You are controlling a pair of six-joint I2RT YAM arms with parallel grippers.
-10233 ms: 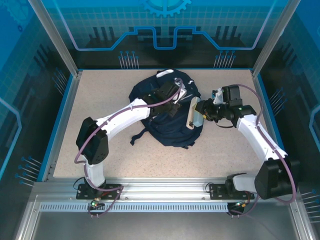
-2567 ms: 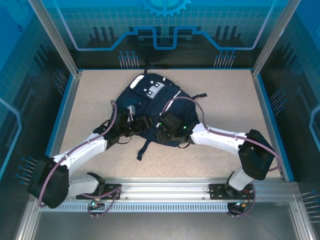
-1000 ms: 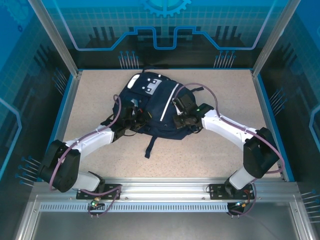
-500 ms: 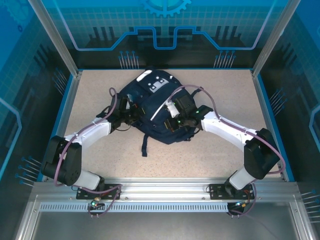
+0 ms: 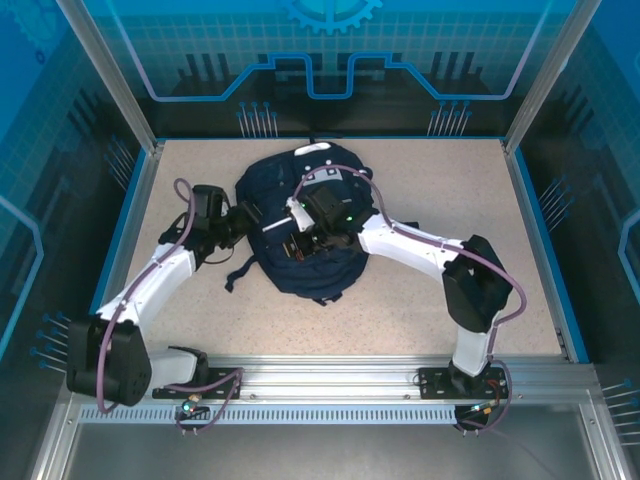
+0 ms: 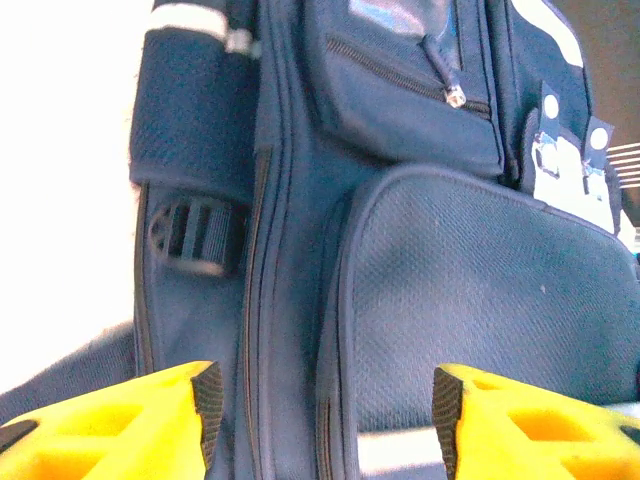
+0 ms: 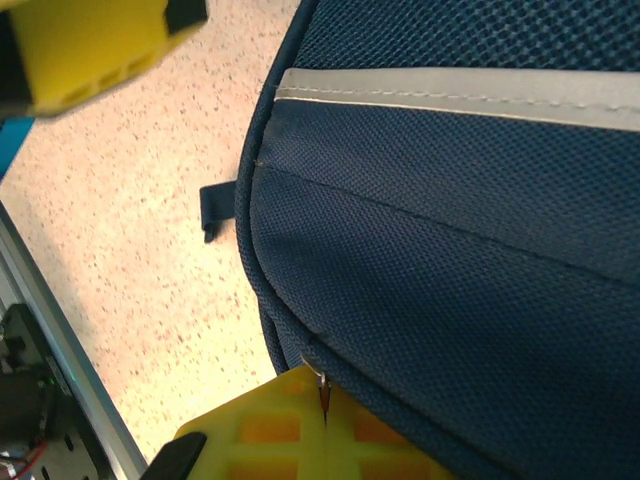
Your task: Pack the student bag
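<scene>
**Large navy-blue fabric student bag (image 5: 305,275) lying on the speckled beige counter (image 5: 430,190), an arm reaching in from each side**

The bag is lying flat near the counter's middle, toward the far side. The right arm is bending sharply at its elbow and stretching leftward across the bag, its right claw (image 5: 300,225) pinching shut on a thin metal zip tab (image 7: 322,390) at the bag's edge. The left arm is reaching forward and inward to the bag's left flank, its left claw (image 5: 238,215) standing open, yellow fingers (image 6: 130,420) apart and facing the fabric.

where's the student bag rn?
Top view: the student bag lies mid-table, nearer the far edge, with the left gripper at its left side and the right gripper on top of it.
</scene>
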